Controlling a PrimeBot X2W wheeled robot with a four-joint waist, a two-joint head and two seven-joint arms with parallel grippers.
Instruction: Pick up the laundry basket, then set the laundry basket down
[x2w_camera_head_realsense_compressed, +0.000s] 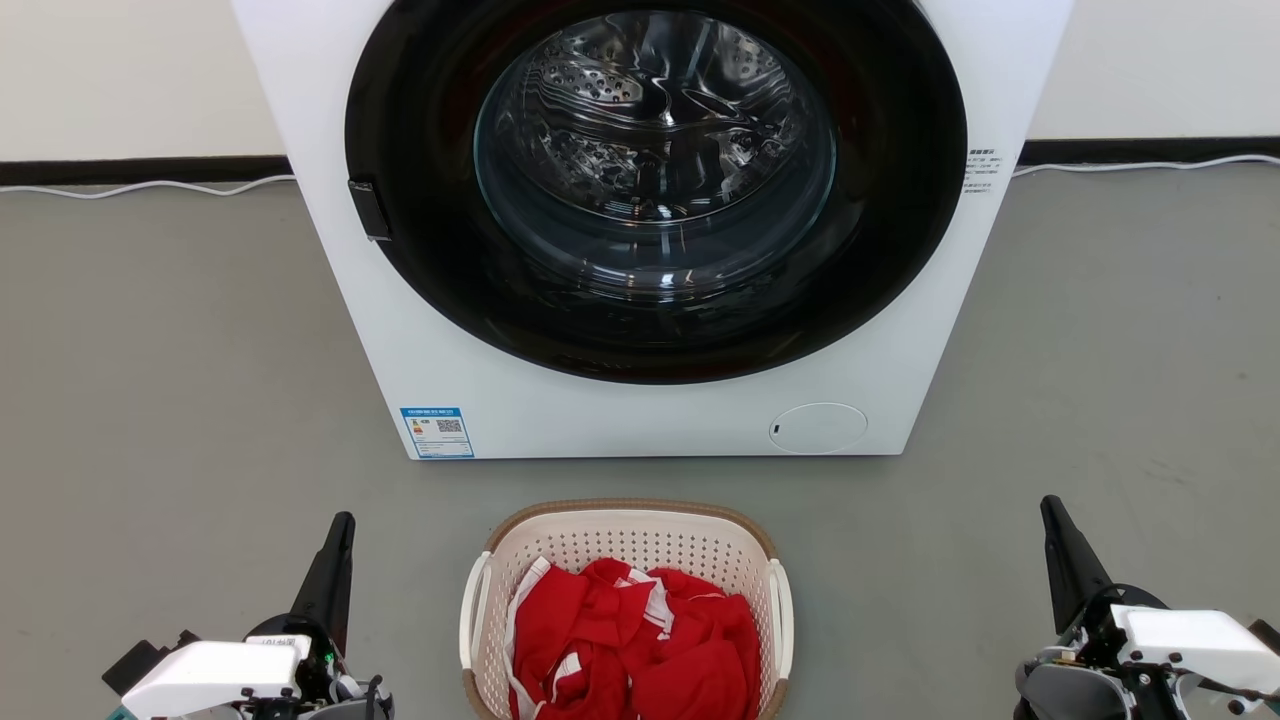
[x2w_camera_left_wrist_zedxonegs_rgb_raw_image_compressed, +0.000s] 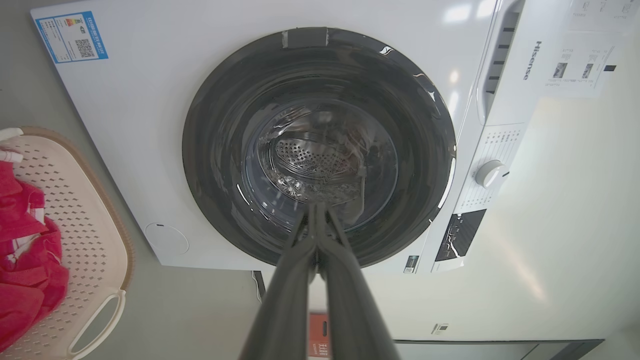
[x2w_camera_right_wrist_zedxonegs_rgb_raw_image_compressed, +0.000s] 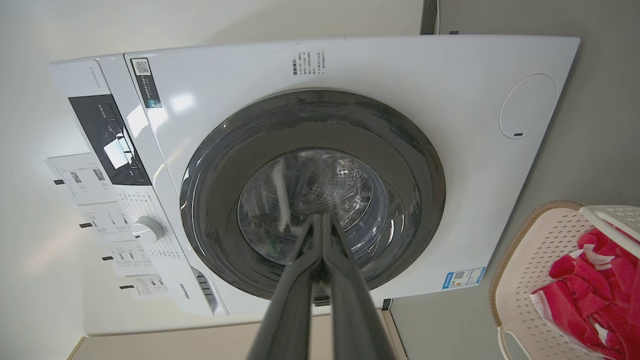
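The laundry basket (x2w_camera_head_realsense_compressed: 620, 545) stands on the grey floor just in front of the washing machine, cream-white and perforated with a brown rim and white side handles, holding red and white cloth (x2w_camera_head_realsense_compressed: 640, 640). It also shows at the left edge of the left wrist view as the basket (x2w_camera_left_wrist_zedxonegs_rgb_raw_image_compressed: 90, 250) and at the lower right of the right wrist view as the basket (x2w_camera_right_wrist_zedxonegs_rgb_raw_image_compressed: 535, 260). My left gripper (x2w_camera_head_realsense_compressed: 343, 525) is shut and empty, left of the basket and apart from it. My right gripper (x2w_camera_head_realsense_compressed: 1050, 508) is shut and empty, well to the basket's right. Both point toward the machine.
A white front-loading washing machine (x2w_camera_head_realsense_compressed: 450, 330) with a closed dark round door (x2w_camera_head_realsense_compressed: 655, 185) stands right behind the basket. A white cable (x2w_camera_head_realsense_compressed: 150, 187) runs along the black skirting at the wall. Open grey floor (x2w_camera_head_realsense_compressed: 170, 380) lies on both sides of the machine.
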